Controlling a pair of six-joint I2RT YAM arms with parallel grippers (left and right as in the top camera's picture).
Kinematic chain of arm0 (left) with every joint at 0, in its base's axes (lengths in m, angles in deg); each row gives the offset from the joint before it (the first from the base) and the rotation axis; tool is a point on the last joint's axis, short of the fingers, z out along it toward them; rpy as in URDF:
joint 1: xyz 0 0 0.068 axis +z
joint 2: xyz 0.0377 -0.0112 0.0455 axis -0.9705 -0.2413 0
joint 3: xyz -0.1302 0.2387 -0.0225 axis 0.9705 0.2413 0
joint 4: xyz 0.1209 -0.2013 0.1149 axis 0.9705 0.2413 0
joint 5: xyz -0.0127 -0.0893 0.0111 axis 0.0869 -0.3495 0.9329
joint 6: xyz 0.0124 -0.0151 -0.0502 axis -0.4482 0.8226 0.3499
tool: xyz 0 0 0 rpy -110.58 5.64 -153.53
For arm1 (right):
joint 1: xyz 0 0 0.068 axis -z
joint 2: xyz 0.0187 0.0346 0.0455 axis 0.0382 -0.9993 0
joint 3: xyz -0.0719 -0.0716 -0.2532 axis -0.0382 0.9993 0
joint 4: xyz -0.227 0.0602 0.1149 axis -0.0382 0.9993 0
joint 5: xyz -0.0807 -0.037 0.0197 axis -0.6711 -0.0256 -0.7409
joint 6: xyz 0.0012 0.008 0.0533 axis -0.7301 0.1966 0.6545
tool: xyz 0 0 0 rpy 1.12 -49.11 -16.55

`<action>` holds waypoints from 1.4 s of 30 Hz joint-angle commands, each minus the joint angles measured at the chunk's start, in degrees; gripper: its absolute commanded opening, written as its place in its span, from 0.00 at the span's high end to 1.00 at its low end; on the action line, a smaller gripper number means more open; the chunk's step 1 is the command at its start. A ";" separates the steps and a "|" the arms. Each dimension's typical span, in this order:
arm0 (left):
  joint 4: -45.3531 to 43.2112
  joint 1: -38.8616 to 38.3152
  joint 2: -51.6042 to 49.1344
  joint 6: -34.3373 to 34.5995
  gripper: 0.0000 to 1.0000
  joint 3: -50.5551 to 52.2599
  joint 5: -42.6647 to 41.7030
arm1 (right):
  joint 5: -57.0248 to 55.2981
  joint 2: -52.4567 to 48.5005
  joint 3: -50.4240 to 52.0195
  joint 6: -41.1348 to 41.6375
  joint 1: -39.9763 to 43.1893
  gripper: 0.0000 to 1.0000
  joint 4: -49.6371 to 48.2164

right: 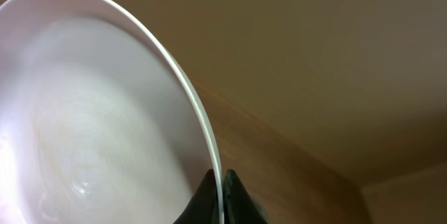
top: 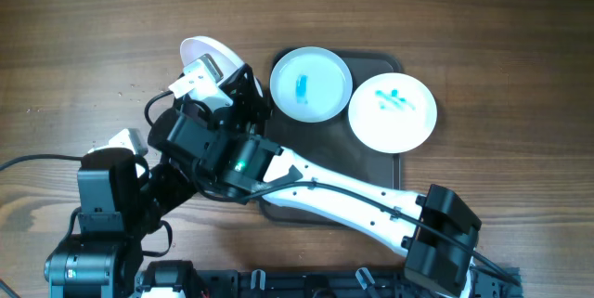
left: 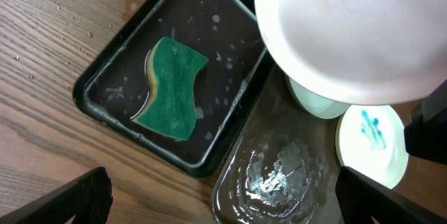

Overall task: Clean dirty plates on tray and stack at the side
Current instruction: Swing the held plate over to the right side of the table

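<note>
The right claw [right: 220, 195] is clamped on the rim of one plate [top: 206, 55]. Its dark fingers pinch the edge and hold the plate tilted in the air, at about 10 o'clock from the tray [top: 364, 60] in the overhead view. I can make out no blue on its face, though the wrist view is blurred. The left claw [left: 230, 199] stands wide apart and empty, near the plate and looking down on the black tray [left: 105, 77] with the sponge [left: 171, 88].

One smeared plate [top: 311, 84] lies at the tray's 11 o'clock corner. The other smeared plate [top: 393, 110] lies at 2 o'clock, overhanging the right rim. The two are just beside each other.

The plates look stiff, light and breakable, and probably slick, since the tray floor glistens with water. A rim pinch is a narrow hold, so the plate may swivel or slip, and a knock on the counter [top: 483, 19] could chip it. The rim is the only place to grip such a shallow plate. The overhanging one offers a free edge at 3 o'clock.

Bare counter lies at 11 to 12 o'clock of the tray, and more at 3 o'clock. The right arm [top: 353, 200] crosses the tray's 6 o'clock half, so that side is closed.
</note>
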 commanded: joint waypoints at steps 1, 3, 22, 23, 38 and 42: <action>-1.07 0.33 0.04 0.33 0.00 -1.09 -0.48 | -1.36 1.60 -1.07 -2.75 -2.64 0.96 -0.59; -1.09 0.33 0.04 0.33 0.00 -1.09 -0.48 | -1.70 1.60 -1.07 -3.06 -2.62 0.95 -0.59; -1.09 0.33 0.04 0.33 0.00 -1.09 -0.48 | -3.26 1.57 -1.07 -11.67 -2.64 0.96 -6.86; -1.07 0.33 0.04 0.33 0.00 -1.09 -0.48 | -2.05 1.57 -1.07 -13.57 -2.97 0.95 -6.88; -1.09 0.33 0.04 0.33 0.00 -1.09 -0.48 | 7.26 1.57 -0.44 4.52 -0.96 0.96 1.55; -1.09 0.33 0.04 0.33 0.00 -1.09 -0.48 | 22.88 1.57 -0.61 18.10 3.43 0.96 9.20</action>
